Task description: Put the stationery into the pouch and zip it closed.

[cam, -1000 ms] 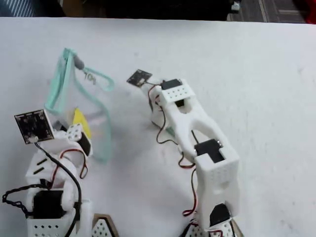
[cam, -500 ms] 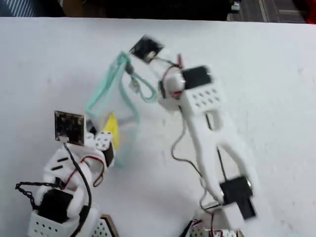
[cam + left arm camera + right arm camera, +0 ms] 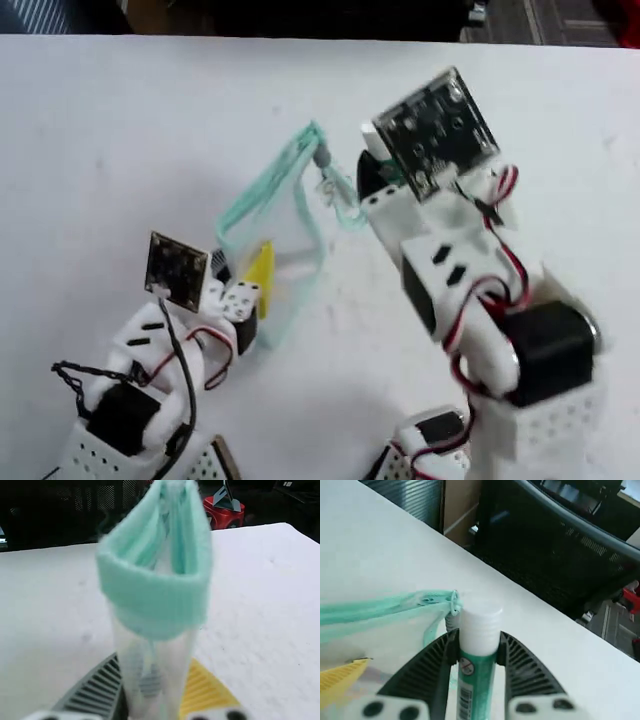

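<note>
so the right gripper is clamped on a glue stick just beside the teal zipper edge of the pouch, the left gripper pinches its near end, and white table spreads wide on every side

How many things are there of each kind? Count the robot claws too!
pouch: 1
glue stick: 1
claws: 2 (left claw, right claw)
Total: 4

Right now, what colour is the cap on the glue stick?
White cap, on a green glue stick; best in the right wrist view.
</note>
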Action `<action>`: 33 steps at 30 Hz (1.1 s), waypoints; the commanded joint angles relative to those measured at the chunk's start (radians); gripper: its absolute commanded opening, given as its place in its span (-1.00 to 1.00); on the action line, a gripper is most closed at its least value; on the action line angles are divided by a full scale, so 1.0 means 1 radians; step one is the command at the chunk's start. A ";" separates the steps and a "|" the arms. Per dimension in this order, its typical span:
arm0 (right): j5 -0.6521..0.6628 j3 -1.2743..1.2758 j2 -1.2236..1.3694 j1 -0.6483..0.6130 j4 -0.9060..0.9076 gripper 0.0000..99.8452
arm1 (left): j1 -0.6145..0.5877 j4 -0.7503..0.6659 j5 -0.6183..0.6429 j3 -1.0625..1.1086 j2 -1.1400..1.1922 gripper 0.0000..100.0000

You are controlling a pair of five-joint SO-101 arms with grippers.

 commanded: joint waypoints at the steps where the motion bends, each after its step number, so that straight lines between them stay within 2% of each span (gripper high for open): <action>1: -0.029 -0.040 -0.067 -0.061 -0.015 -0.97 | 0.018 -0.095 -0.003 0.023 -0.010 -0.95; 5: -0.032 -0.040 -0.104 -0.142 -0.015 -0.97 | 0.031 -0.112 -0.003 0.044 -0.010 -0.95; 13: -0.031 -0.040 -0.122 -0.226 -0.130 -0.97 | 0.168 -0.106 -0.005 0.083 -0.010 -0.95; 16: -0.032 -0.026 -0.117 -0.272 -0.136 -0.97 | 0.163 -0.101 -0.060 0.078 -0.010 -0.93; 18: -0.032 0.009 -0.127 -0.312 -0.140 -0.97 | 0.163 -0.081 -0.130 0.074 -0.010 -0.81; 21: -0.032 0.057 -0.125 -0.367 -0.143 -0.97 | 0.162 -0.044 -0.071 0.068 -0.010 -0.70; 27: -0.032 0.221 -0.157 -0.369 -0.209 -0.97 | 0.133 -0.040 -0.060 0.068 -0.010 -0.69; 33: -0.032 0.353 -0.223 -0.369 -0.394 -0.97 | 0.125 -0.009 -0.060 0.044 -0.010 -0.67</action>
